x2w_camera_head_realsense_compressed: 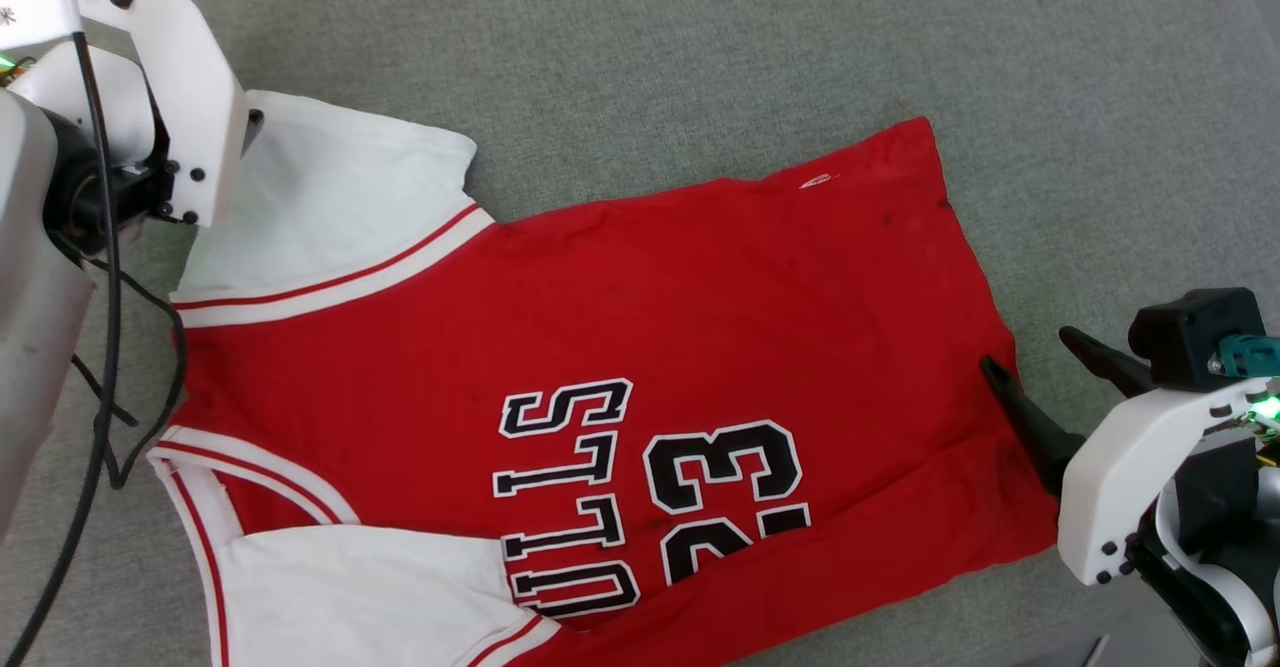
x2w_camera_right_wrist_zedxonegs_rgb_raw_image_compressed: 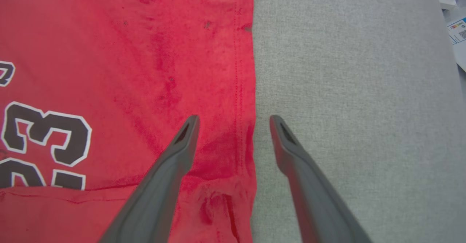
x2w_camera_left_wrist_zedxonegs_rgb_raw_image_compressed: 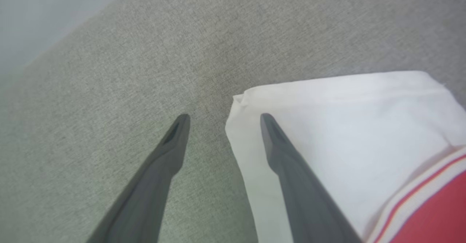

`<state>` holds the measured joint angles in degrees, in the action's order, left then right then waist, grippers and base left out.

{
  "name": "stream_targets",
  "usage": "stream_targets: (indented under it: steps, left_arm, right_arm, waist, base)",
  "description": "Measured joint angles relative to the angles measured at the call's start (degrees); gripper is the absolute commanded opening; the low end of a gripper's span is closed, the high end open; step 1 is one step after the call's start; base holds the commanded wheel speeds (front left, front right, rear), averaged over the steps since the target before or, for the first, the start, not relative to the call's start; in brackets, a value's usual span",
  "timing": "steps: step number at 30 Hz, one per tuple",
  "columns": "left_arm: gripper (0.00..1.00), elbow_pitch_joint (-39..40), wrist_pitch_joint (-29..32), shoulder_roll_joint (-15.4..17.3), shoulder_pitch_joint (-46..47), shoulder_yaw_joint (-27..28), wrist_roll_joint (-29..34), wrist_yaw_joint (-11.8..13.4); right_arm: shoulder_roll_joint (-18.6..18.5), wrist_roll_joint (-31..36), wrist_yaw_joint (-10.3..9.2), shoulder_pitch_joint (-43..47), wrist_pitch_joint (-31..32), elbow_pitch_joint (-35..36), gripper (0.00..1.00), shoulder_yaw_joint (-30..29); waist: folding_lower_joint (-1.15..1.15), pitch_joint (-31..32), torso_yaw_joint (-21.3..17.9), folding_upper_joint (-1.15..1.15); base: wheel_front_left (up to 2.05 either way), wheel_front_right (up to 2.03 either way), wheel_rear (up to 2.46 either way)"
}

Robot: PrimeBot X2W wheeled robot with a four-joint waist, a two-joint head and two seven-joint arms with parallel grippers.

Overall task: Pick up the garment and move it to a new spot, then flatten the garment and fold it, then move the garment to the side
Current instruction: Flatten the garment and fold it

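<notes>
- Grey woven fabric surface [x2w_camera_head_realsense_compressed: 700, 37] fills the work area; the garment [x2w_camera_head_realsense_compressed: 620, 287] lies spread on it, front side up, collar toward the robot's left and hem [x2w_camera_head_realsense_compressed: 985, 317] toward its right.
- Upper white sleeve [x2w_camera_head_realsense_compressed: 340, 197] lies flat against the surface on the far side; the lower white sleeve [x2w_camera_head_realsense_compressed: 370, 587] lies at the near edge of the head view.
- Black lettering [x2w_camera_head_realsense_compressed: 565, 497] and the number 23 [x2w_camera_head_realsense_compressed: 725, 497] face up; a crease cuts across the near side of the digits.
- Left gripper [x2w_camera_left_wrist_zedxonegs_rgb_raw_image_compressed: 224, 117]: fingers apart, one over the corner of the upper white sleeve, the other over bare surface. Contact with the cloth cannot be determined.
- Right gripper [x2w_camera_right_wrist_zedxonegs_rgb_raw_image_compressed: 233, 117]: fingers apart, straddling the hem edge, one over red cloth, the other over the grey surface. Nothing is clamped.
</notes>
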<state>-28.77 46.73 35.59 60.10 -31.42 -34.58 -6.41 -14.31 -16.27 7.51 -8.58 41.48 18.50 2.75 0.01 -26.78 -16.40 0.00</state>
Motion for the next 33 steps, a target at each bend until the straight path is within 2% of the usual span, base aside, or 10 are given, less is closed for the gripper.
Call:
stream_targets:
  steps: [8, 9, 10, 15, 22, 25, 33]
  left_arm:
    - [1.0, -4.6, -1.0, -0.5, 2.1, -1.5, -0.4, -0.5]
    - [0.3, -5.0, -0.8, -0.9, 2.1, -1.7, -1.1, -0.6]
    - [0.0, -5.1, -0.6, -1.2, 2.1, -1.9, -1.8, -0.6]
    - [0.0, -5.1, -1.6, -2.7, 1.7, -2.6, -5.3, -0.9]
    - [0.0, -6.3, -10.2, -4.4, -0.2, -1.7, -7.3, -1.0]
    - [0.0, -5.5, -13.2, -5.3, -0.6, -1.8, -8.0, -1.0]
    - [0.0, 1.5, -18.7, -4.1, -3.8, -3.2, -9.0, -1.0]
  right_arm:
    - [0.1, 0.0, 0.0, -0.9, -0.6, -0.8, 1.0, 0.7]
    - [0.1, 0.0, 0.0, -1.0, -0.6, -1.0, 1.0, 0.7]
    - [0.1, 0.0, 0.0, -1.0, -0.6, -1.0, 1.0, 0.7]
    - [-0.3, 0.2, 0.0, -1.2, -0.5, -1.6, 1.0, 0.4]
    - [-2.3, 0.3, 0.0, -2.3, 1.0, -1.9, 1.0, -0.6]
    - [-4.5, 0.2, 0.0, -3.2, 2.4, -2.1, 1.0, -1.1]
    - [-9.0, -3.2, 0.01, -9.6, 6.8, -7.5, 1.0, -0.1]
  waist:
    - [-0.01, -2.2, -0.6, 0.0]
    - [-0.01, -2.3, -0.6, 0.0]
    - [-0.01, -2.3, -0.5, 0.0]
    - [-0.01, -2.2, 0.1, 0.0]
    - [-0.01, 0.6, 1.5, 0.0]
    - [-0.01, 2.1, 2.8, 0.0]
    - [-0.02, 5.3, 7.3, 0.0]
  base:
    - [0.0, 0.0, 0.0]
    - [0.0, 0.0, 0.0]
    - [0.0, 0.0, 0.0]
    - [0.0, 0.0, 0.0]
    - [0.0, 0.0, 0.0]
    - [0.0, 0.0, 0.0]
    - [0.0, 0.0, 0.0]
